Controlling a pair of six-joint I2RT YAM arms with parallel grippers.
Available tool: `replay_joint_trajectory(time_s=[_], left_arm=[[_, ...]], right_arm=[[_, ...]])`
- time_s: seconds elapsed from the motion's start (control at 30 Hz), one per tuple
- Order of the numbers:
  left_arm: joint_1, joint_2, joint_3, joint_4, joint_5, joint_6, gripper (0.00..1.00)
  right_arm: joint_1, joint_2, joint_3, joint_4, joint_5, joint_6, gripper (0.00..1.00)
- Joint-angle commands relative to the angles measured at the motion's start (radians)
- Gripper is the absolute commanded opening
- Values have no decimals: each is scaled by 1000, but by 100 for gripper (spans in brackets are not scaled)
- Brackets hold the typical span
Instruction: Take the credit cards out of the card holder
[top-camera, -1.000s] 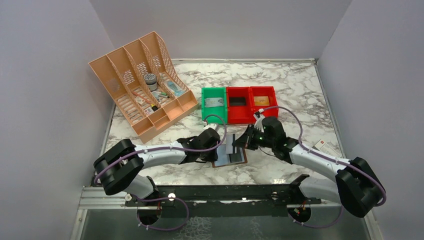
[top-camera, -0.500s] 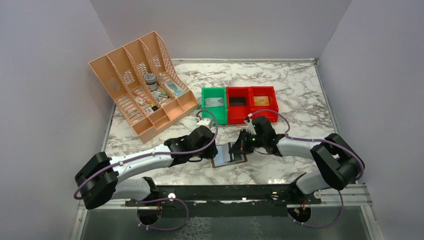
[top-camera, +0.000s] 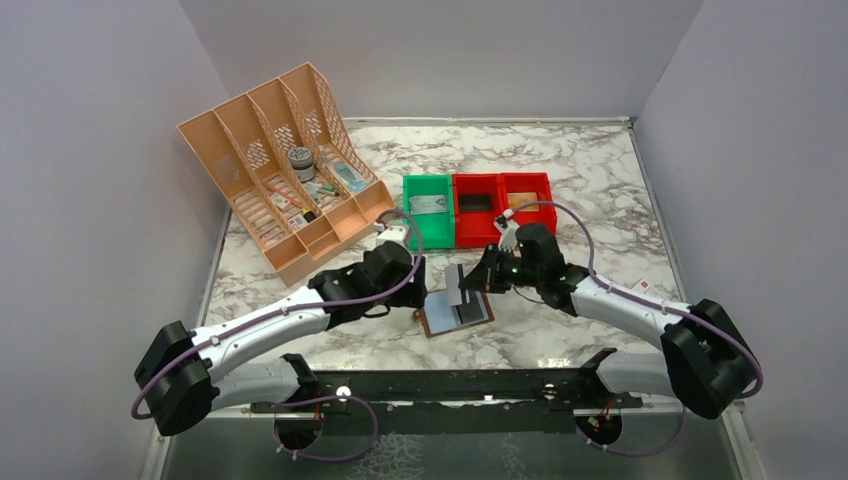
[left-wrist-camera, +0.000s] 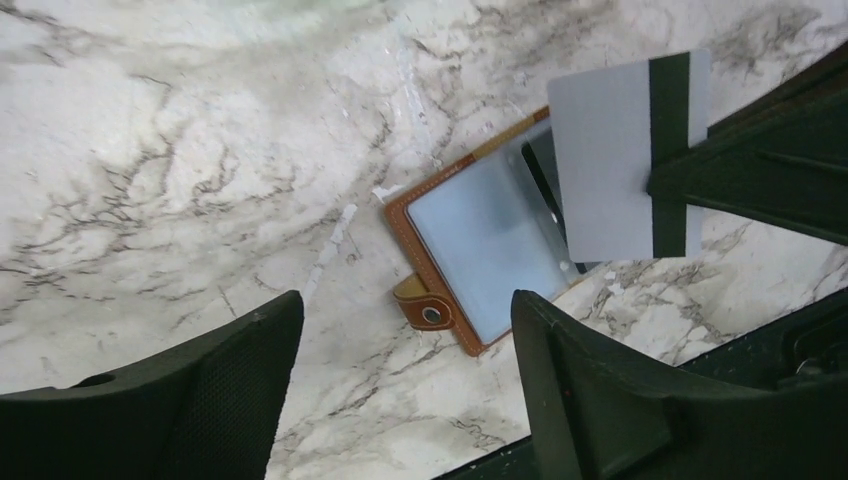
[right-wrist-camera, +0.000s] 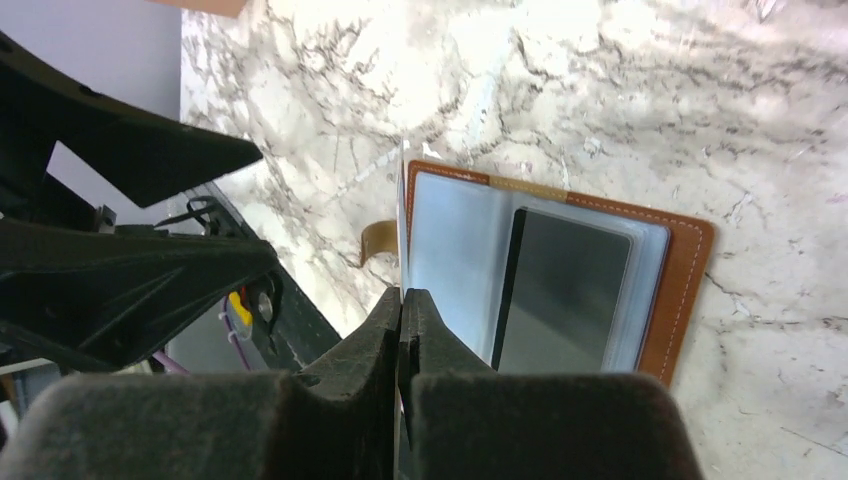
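table (top-camera: 600, 170); holder (left-wrist-camera: 480, 240) near edge; card (left-wrist-camera: 610, 160) aloft

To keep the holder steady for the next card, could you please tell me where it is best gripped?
Probably at the snap tab, from the left end effector's side. The holder lies flat and open, so only the tab juts out past its edge to pinch; the right end effector, shut on a card, crowds the other side.

The marble table (top-camera: 590, 170) carries a peach slotted organizer (top-camera: 285, 165) at the rear left, holding small items. A green bin (top-camera: 410, 215) and two red bins (top-camera: 480, 232) stand in a touching row. A white-and-red box (top-camera: 640, 290) lies at the right.
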Motion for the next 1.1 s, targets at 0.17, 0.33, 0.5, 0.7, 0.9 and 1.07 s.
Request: replay_joint_trajectory(time_s=[0.17, 0.33, 0.5, 0.7, 0.9, 1.07], left_arm=[[266, -106, 71, -90, 148, 159, 97], [418, -146, 127, -137, 213, 249, 99], [460, -169, 135, -208, 54, 311, 99], [460, -236, 75, -214, -84, 339, 99], [460, -269, 56, -178, -103, 340, 99], [460, -253, 67, -183, -149, 350, 99]], right_arm=[[3, -124, 16, 2, 115, -142, 1], [3, -204, 46, -29, 259, -280, 1], [3, -204, 139, -80, 375, -413, 1], [3, -90, 283, -31, 359, -606, 1], [23, 66, 351, 172, 258, -855, 1], [134, 245, 479, 131, 369, -1266, 1]])
